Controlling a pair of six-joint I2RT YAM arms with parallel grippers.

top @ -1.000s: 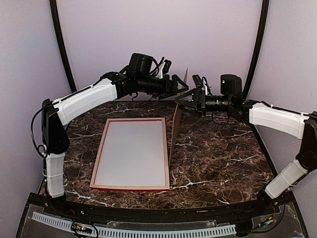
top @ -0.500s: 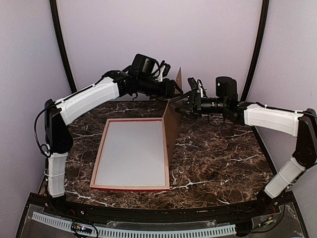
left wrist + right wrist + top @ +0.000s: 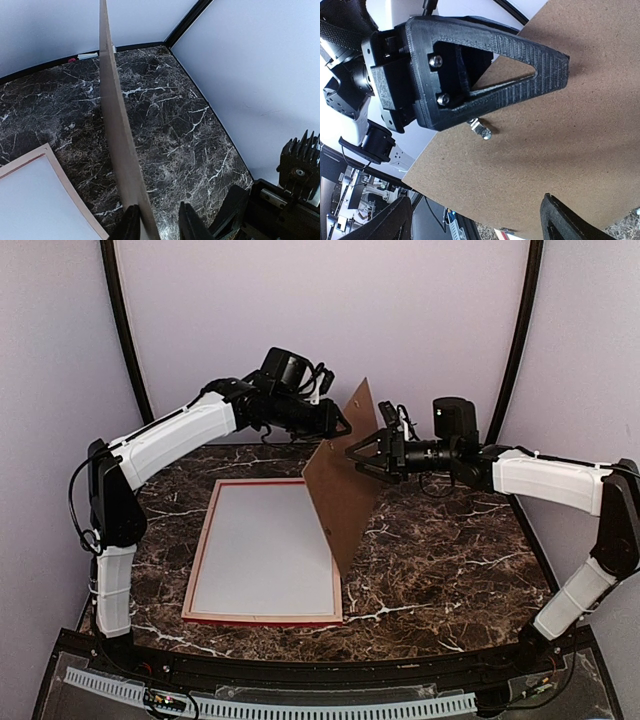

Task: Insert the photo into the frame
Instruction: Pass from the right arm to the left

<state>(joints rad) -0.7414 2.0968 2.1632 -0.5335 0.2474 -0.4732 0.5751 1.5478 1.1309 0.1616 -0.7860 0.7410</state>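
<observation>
1. The frame (image 3: 262, 619) lies flat on the marble table (image 3: 450, 560), left of centre, with its red border up and a white sheet (image 3: 265, 545) filling its opening.
2. A brown backing board (image 3: 340, 480) stands tilted along the frame's right side. Its lower corner is down by the frame's right rail and its top leans away from the frame.
3. The left gripper (image 3: 338, 426) is above the frame's far right corner, with its jaws astride the board's top edge. In the wrist view one finger (image 3: 131, 225) lies against the board, while a gap separates the other finger (image 3: 191, 225) from it, so the jaws are partly apart and not clamped.
4. The right gripper (image 3: 362, 462), to the right of the frame beyond the board, faces the board's brown side with its jaws spread wide and nothing between them.
</observation>
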